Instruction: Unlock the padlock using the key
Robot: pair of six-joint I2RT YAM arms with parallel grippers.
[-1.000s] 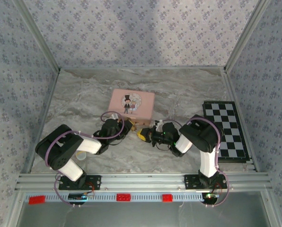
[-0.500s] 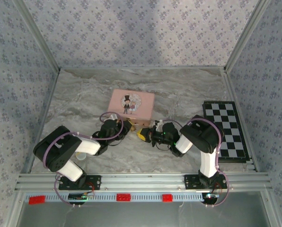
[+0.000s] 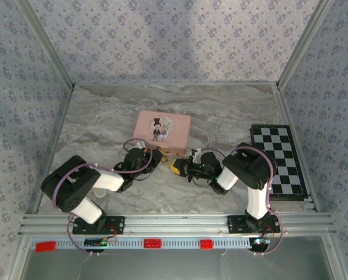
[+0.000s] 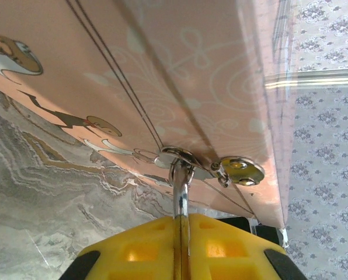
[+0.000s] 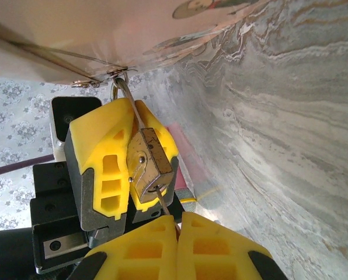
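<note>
1. From the overhead camera you have the left hand and the right hand meeting nose to nose on the counter. They meet just at the near edge of the pink tin. The chessboard lies well apart on your right.
2. On the left wrist camera, your left hand is clenched. The silvery shackle of the padlock rises from between its yellow fingers and passes through the tin's clasp. The tin's lid is down, so you cannot tell what is inside.
3. On the right wrist camera, the brass body of the padlock hangs from the clasp and sits between the left hand's fingers.
4. In that same view, your right hand is clenched on the key. Its thin shaft runs straight from your fingertips into the base of the lock.
5. The key's long axis lines up with the padlock's body, and the right hand is directly behind it. The coming move looks like a twist about that axis while the left hand braces the lock. Keep the shaft in line, as a sideways pull could bend it or slip it out.
</note>
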